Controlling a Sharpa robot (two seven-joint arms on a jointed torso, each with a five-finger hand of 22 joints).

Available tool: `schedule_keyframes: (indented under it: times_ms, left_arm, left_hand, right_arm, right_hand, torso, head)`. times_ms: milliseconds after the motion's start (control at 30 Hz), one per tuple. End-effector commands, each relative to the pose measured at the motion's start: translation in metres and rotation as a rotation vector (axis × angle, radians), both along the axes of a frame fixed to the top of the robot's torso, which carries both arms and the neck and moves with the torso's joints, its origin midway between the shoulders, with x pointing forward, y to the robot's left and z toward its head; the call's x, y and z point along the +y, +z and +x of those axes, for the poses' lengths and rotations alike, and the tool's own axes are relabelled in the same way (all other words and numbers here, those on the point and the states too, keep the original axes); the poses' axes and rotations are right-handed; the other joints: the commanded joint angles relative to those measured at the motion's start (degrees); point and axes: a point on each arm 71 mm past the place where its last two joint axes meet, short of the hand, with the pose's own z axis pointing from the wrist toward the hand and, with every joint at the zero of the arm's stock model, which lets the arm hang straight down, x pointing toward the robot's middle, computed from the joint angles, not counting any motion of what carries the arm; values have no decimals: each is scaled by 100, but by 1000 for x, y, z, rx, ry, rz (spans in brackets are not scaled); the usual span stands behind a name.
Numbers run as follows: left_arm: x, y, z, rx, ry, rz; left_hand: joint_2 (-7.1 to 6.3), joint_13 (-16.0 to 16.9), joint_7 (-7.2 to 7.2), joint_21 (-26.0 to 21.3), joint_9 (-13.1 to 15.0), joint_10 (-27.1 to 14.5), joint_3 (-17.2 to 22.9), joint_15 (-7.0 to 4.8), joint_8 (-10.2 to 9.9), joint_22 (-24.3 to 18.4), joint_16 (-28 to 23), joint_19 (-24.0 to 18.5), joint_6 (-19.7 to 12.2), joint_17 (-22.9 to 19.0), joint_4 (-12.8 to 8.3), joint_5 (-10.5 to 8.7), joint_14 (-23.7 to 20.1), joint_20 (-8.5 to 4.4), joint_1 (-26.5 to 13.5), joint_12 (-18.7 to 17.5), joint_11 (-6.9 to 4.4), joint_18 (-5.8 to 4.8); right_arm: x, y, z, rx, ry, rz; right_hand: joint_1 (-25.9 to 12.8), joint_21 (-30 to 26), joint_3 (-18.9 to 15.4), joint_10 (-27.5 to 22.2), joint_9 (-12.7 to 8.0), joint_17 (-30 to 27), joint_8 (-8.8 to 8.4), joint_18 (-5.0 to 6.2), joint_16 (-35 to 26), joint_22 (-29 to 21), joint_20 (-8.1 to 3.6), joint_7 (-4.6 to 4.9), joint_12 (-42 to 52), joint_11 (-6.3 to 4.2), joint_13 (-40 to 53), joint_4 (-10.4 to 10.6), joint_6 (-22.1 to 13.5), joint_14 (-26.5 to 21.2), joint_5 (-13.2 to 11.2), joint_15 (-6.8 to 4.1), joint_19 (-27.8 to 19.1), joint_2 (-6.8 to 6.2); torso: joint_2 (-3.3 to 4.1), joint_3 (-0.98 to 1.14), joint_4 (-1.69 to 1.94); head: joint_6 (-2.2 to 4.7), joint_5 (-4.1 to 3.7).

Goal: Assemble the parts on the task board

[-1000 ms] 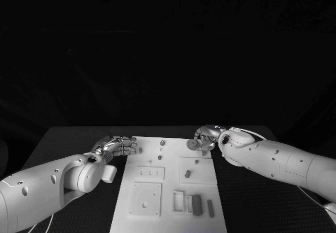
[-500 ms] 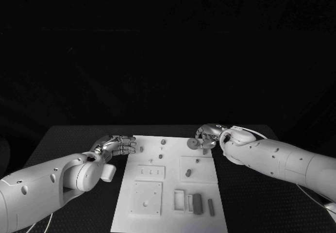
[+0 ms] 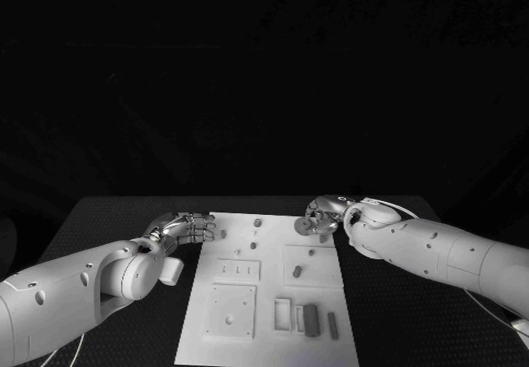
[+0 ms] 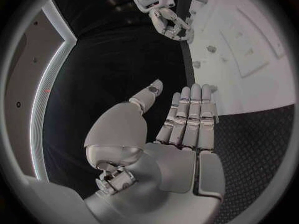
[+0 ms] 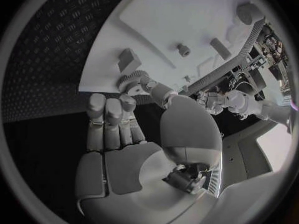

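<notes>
1. The small round toothed part, a grey gear-like wheel point(image 3: 303, 224), is lying at the fingertips of the right hand point(image 3: 326, 215) near the far right corner of the task board, a long white rectangular plate point(image 3: 269, 321). In the right wrist view the same wheel point(image 5: 132, 81) is by the thumb tip, not yet pinched between the thumb and the fingers.
2. The right hand is therefore part open, not yet holding the wheel; the wheel is not yet seated on the board, as far as the pictures show.
3. The left hand point(image 3: 187, 228) is resting at the board's far left edge. In the left wrist view its fingers point(image 4: 192, 112) are lying straight and close together, thumb apart, with nothing in them.
4. On the board, two short dark pegs point(image 3: 254, 234) are standing near the far end, and one oval piece point(image 3: 296, 271) is lying on the raised right-hand square panel.
5. Near the front edge, several bar-shaped pieces point(image 3: 311, 319) are lying side by side beside a pale open frame point(image 3: 281, 316); they appear loose.
6. Judgement: assembly is at an early stage. No part is being carried yet; most of the remaining pieces appear to be awaiting placement.
</notes>
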Motion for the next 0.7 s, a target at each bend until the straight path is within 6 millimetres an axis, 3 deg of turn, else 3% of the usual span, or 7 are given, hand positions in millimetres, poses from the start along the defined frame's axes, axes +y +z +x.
schedule_keyframes:
  times_ms: [33, 300, 700]
  left_arm:
    - [-3, 1, 0, -4, -22, -7]
    - [-2, 1, -1, -3, -22, -7]
    - [-2, 1, -1, -1, -23, -7]
  left_hand:
    - [25, -9, 22, -26, -7, 22, 2, 9, -22, -5, -35, 47, 17, 9, -2, 24, 29, 12, 27, -25, 31, 14]
    - [21, -10, 23, -29, -8, 22, 2, 10, -24, -5, -39, 48, 17, 11, -2, 24, 28, 13, 27, -29, 32, 13]
    - [19, -11, 23, -33, -8, 23, 3, 10, -27, -6, -45, 49, 16, 15, -3, 24, 28, 13, 29, -34, 32, 13]
  right_arm:
    - [4, -1, 0, 14, 19, 1]
    - [9, -2, 1, 18, 22, -4]
    - [13, -3, 3, 9, 27, -20]
  right_hand:
    - [10, 41, -5, 1, 10, -9, 39, 306, 33, 110, -37, 51, 38, -26, -10, 39, 88, -9, 5, -36, -11, 63]
    - [10, 62, 1, 12, 10, -18, 60, 306, 53, 108, -49, 56, 59, -21, -30, 30, 137, 3, 5, -32, -3, 124]
    - [-10, 94, -20, 29, -10, -17, 40, 306, 92, 107, -63, 78, 85, -2, -54, 7, 120, 22, 4, -17, 17, 87]
  torso:
    - [0, -1, 0]
    - [1, -1, 3]
    - [-2, -2, -2]
  head:
    - [-5, 7]
    - [-23, 29]
    - [-37, 40]
